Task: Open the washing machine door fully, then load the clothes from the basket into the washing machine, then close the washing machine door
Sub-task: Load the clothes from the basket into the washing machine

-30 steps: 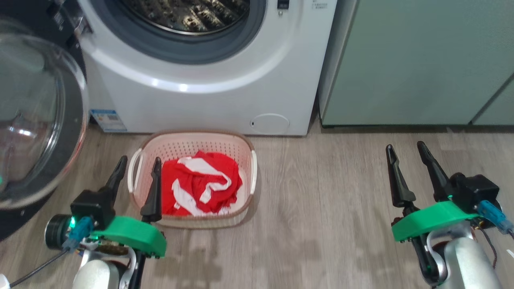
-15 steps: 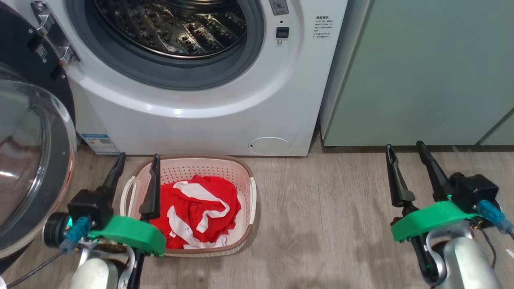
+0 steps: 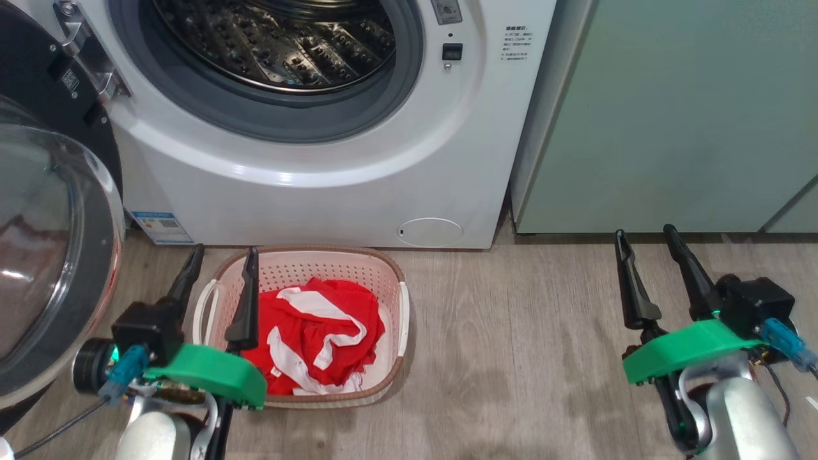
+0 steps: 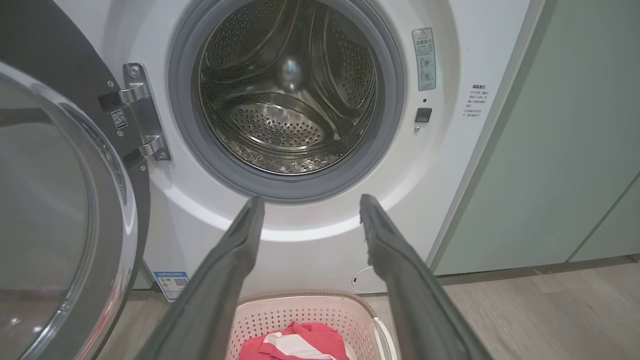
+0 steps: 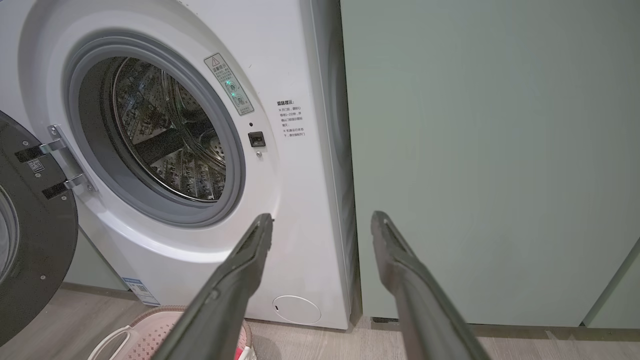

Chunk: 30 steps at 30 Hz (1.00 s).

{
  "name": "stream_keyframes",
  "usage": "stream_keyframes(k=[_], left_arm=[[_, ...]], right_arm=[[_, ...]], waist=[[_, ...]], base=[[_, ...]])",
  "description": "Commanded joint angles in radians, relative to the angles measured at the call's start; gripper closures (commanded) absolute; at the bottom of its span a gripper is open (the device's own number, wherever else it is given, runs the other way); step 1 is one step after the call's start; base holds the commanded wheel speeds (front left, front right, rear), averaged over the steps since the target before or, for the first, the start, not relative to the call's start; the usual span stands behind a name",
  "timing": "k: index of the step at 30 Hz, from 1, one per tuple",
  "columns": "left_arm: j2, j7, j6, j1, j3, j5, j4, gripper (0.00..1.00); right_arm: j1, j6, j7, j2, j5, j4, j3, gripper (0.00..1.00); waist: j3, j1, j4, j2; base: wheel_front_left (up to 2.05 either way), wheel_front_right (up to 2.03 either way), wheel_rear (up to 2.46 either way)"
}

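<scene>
The washing machine door (image 3: 57,255) stood swung open at the left, leaving the metal drum (image 3: 281,45) of the washing machine (image 3: 332,191) bare. The basket (image 3: 300,262) sat on the wood floor (image 3: 511,345) just in front of the machine, with a red-and-white garment (image 3: 319,326) heaped inside. The left gripper (image 3: 223,250) hovered at the basket's left rim, fingers spread wide and empty. The right gripper (image 3: 644,231) was equally wide and empty, and hung well to the right before the pale green cabinet (image 3: 671,115).
</scene>
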Motion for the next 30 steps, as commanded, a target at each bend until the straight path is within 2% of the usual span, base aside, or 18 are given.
stream_keyframes(k=[1,12,20,26,30], left_arm=[[0.019,-0.01,0.009,-0.033,0.033,-0.011,-0.035,0.0],[0.022,-0.022,0.019,-0.048,0.029,-0.013,-0.036,0.0],[0.018,-0.037,0.018,-0.098,0.019,-0.015,-0.006,0.0],[0.007,-0.045,-0.002,-0.213,-0.002,-0.023,0.106,0.0],[0.001,-0.038,-0.028,-0.319,-0.024,-0.028,0.254,0.0]], right_arm=[[-0.035,0.0,-0.011,0.001,0.003,-0.03,0.022,0.0],[-0.043,0.0,-0.011,0.001,0.001,-0.041,0.021,0.0],[-0.066,0.0,-0.002,0.001,-0.006,-0.066,0.021,0.0],[-0.113,0.0,0.005,0.001,-0.01,-0.093,0.028,0.0],[-0.155,0.0,0.001,0.001,-0.011,-0.106,0.041,0.0]], waist=[[0.001,0.0,0.0,0.0],[0.024,0.0,0.003,0.0],[0.091,0.0,-0.009,0.0],[0.214,0.0,-0.04,0.0],[0.305,0.0,-0.067,0.0]], base=[[0.0,0.0,0.0],[0.0,0.0,0.0],[0.0,0.0,0.0],[0.0,0.0,0.0],[0.0,0.0,0.0]])
